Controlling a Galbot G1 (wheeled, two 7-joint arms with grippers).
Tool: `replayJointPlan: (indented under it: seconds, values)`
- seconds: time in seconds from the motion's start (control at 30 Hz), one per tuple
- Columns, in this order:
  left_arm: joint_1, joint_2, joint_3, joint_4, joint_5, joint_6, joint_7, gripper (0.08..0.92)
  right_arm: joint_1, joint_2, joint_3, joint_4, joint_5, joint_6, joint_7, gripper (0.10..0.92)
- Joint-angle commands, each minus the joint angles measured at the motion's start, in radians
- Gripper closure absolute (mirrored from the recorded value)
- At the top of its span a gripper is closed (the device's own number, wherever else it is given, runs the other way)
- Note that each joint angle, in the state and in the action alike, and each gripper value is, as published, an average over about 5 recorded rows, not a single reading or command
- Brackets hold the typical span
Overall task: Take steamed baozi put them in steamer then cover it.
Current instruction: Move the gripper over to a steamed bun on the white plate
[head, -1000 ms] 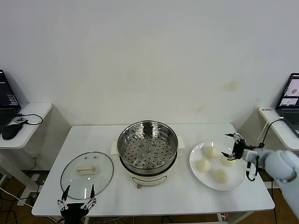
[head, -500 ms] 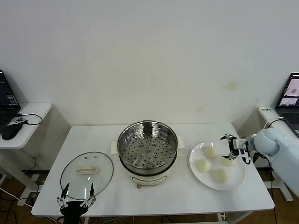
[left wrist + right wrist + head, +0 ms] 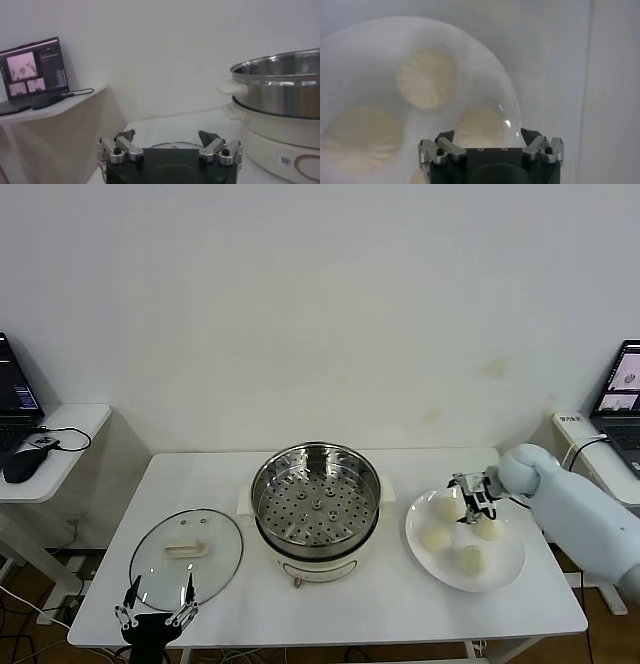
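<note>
Reaching for the first bun, by my read; nothing loaded yet, steamer tray bare.

Left claw parks at the near left edge of the desk, fingers spread wide, holding nothing. Just beyond it the cover lies flat on the desk, handle up, near the steamer's left side but apart from it. The steamer sits mid-desk, open, perforated tray showing, no baozi inside.

Right of it a white plate carries all four steamed baozi. Right claw hovers over the plate's far side between the two back buns, fingers wide, gripping nothing; the right wrist view looks down on the buns with the fingers parted.

To do it well: centre over one bun, probably a back one, drop straight, close gently since the dough likely squashes, lift clear before swinging toward the steamer. Buns sit close, so a finger may nudge a neighbour or catch the plate rim.

Around: side shelves with laptops at both ends, well off. Steamer wall stands between plate and tray, so the carry needs height. Cover is out of the path.
</note>
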Motion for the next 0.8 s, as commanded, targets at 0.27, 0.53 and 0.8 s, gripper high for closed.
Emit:
replayJointPlan:
  seconds: [0.27, 0.53, 0.8]
  values:
    - [0.0, 0.002, -0.006, 0.0, -0.003, -0.001, -0.002, 0.177, 0.048, 0.068, -0.059, -0.096, -0.046, 0.003, -0.017, 0.238]
    - [-0.001, 0.002, -0.007, -0.009, -0.002, 0.0, -0.003, 0.177, 0.046, 0.06, -0.064, -0.09, -0.04, 0.0, -0.029, 0.316]
    - [0.001, 0.004, -0.01, -0.014, -0.003, 0.0, -0.005, 0.177, 0.052, 0.067, -0.071, -0.097, -0.017, -0.002, -0.033, 0.381]
